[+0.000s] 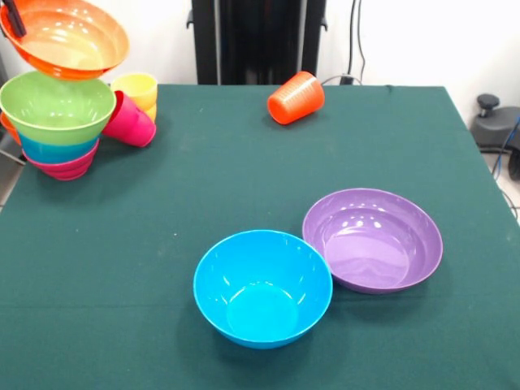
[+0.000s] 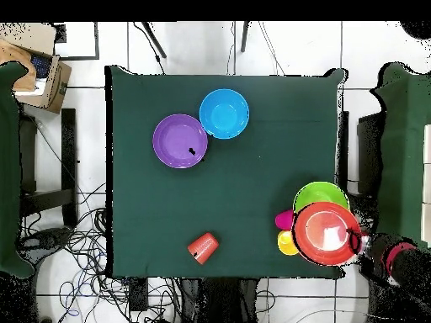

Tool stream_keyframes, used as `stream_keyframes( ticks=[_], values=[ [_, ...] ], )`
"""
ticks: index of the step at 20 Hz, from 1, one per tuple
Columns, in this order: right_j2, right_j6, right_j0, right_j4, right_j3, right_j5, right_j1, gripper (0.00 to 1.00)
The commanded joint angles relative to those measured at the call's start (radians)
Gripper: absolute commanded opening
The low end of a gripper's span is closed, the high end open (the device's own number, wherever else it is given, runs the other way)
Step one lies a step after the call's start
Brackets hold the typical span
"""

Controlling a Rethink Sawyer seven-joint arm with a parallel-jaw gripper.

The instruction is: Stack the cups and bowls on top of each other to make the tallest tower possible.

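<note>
Pincer (image 1: 14, 18) shows from the front only as a dark tip at the rim of the glossy orange bowl (image 1: 67, 36), which it holds tilted over the green-topped tower (image 1: 57, 122) at the desk (image 1: 244, 162) corner. Overhead, the orange bowl (image 2: 327, 233) hides most of the tower (image 2: 321, 195); the arm blurs at the edge. Blue bowl (image 2: 224, 113) touches purple bowl (image 2: 179, 140); the ridged orange cup (image 2: 203, 247) lies tipped.

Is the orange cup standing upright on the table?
No. The orange cup lies on its side on the green table, well apart from the other things.
</note>
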Motion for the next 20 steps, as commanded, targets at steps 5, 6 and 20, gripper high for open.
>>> stream_keyframes(
  ticks=[5, 6, 20],
  values=[
    [-0.08, -0.097, 0.101, -0.077, -0.067, -0.06, 0.046, 0.0],
    [-0.081, -0.097, 0.102, -0.078, -0.068, -0.059, 0.046, 0.0],
    [-0.097, -0.088, 0.118, -0.069, -0.1, -0.037, 0.046, 0.0]
  ],
)
